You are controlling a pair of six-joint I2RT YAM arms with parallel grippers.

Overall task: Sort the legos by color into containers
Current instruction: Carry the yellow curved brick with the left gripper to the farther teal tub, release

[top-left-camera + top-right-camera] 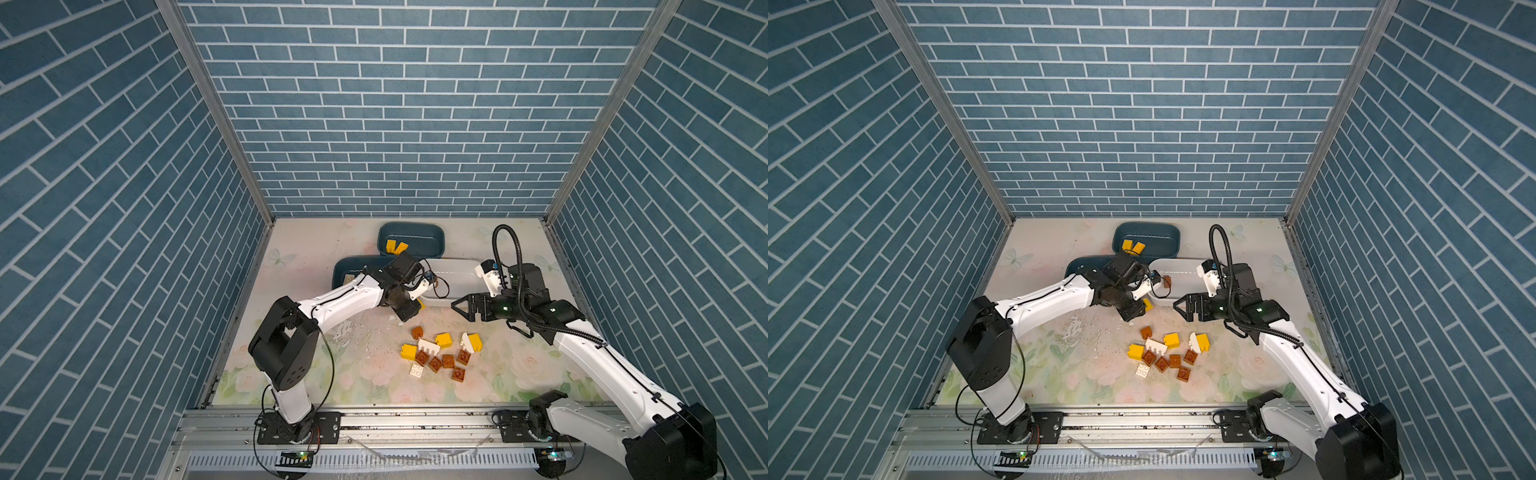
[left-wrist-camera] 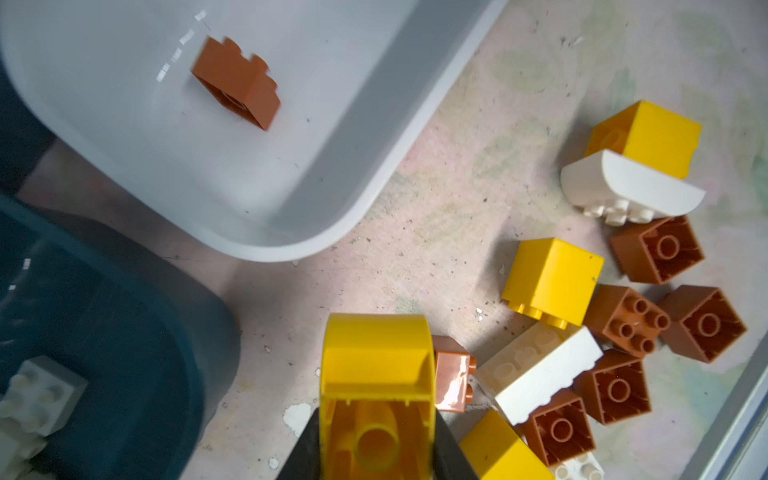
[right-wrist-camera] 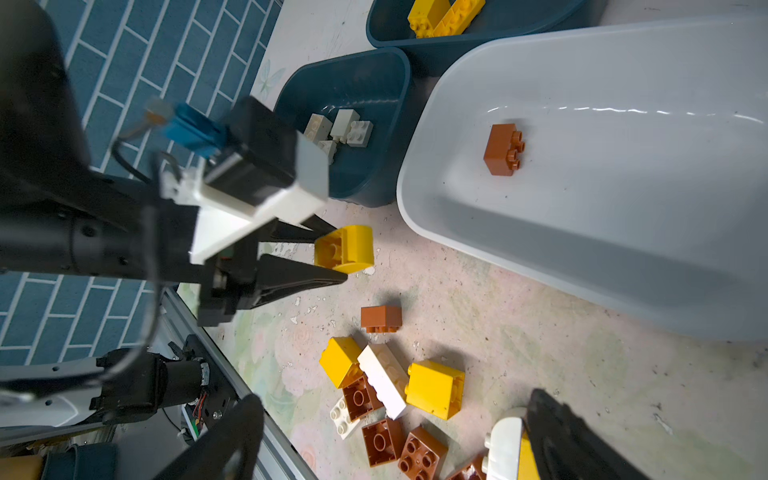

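Floral tabletop [image 1: 316, 374], blue brick-patterned walls [image 1: 415, 124]: the left gripper [image 3: 338, 253] pinches a rounded yellow plastic brick [image 2: 376, 374] beside the white plastic tub [image 1: 457, 272], likely bound for the far teal tub [image 1: 424, 243] holding yellows; the right gripper [image 1: 459, 309] hangs spread, empty, near the loose mixed bricks [image 1: 436, 357].

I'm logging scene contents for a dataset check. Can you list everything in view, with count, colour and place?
far teal tub: one, rear of table, holding two yellow legos
near teal tub: one, beside white tub, holding several white legos
white tub: one, holding one brown lego
loose legos: three yellow, three white, six brown, clustered on table
left hand: black, shut on one curved yellow lego
right hand: black, open, empty
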